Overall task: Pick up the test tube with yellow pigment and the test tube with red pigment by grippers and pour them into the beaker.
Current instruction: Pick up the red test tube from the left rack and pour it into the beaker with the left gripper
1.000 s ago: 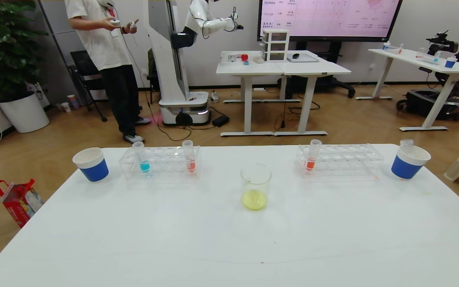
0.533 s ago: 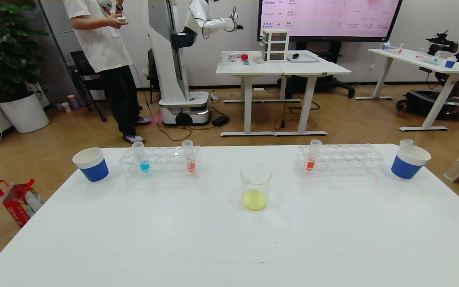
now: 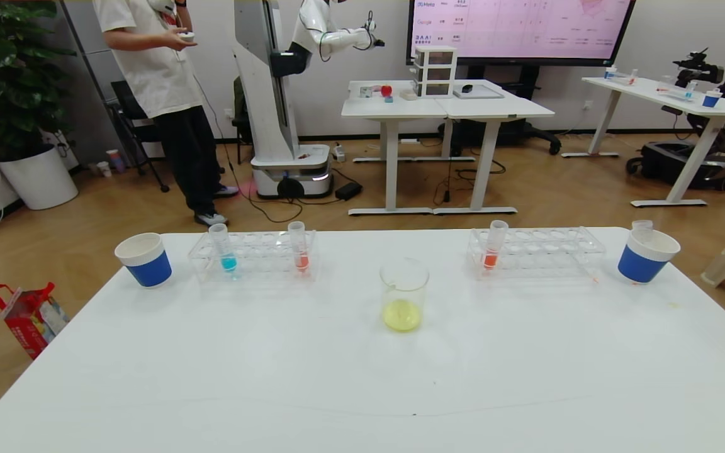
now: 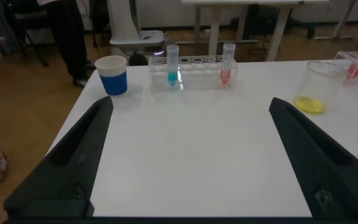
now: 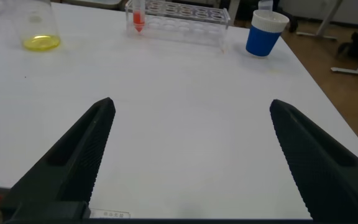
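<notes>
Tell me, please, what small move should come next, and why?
Probably advance the left pincer toward the red tube in the left rack. The beaker already holds yellow liquid, the red tube stands unpoured in its rack, and that pincer is open, empty and well short of it. The right pincer is open and idle.

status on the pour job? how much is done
Roughly half. Done: the small clear beaker holds yellow liquid, and an empty clear tube stands in the right blue paper cup. In hand: nothing; the left claw and right claw are open above bare table. Left: both red-liquid tubes sit racked, one in the left rack, one in the right.
</notes>
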You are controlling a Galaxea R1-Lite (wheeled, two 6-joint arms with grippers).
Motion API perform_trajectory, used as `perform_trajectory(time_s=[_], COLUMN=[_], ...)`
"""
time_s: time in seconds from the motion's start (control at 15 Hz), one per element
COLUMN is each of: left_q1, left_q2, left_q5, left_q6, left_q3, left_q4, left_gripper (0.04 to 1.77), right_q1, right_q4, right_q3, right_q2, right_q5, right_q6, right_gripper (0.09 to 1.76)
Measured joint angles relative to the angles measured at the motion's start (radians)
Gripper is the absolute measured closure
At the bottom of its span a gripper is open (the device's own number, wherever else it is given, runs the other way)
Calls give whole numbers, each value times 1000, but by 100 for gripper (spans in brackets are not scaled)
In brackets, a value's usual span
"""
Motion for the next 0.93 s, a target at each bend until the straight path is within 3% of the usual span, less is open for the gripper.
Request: perform_trajectory(time_s=[0.2,0.53,0.67,0.93], left_q1=[-7,-34,-97,-289], left_q2=[290,814,1021,1376], left_q5=[0,41,125,321], left_q6=[0,-19,-46,-74], left_q3=[-97,-156,-172,-230], left_q4=[-215,-639,-806,-1102], left_gripper=[6,6,6,6], right_q1=[0,0,0,0], right_q4=[0,0,0,0], right_q3=[0,0,0,0], right_q2=[0,0,0,0], right_q5=[0,0,0,0], right_q6=[0,1,1,1], right_gripper=[11,11,11,11])
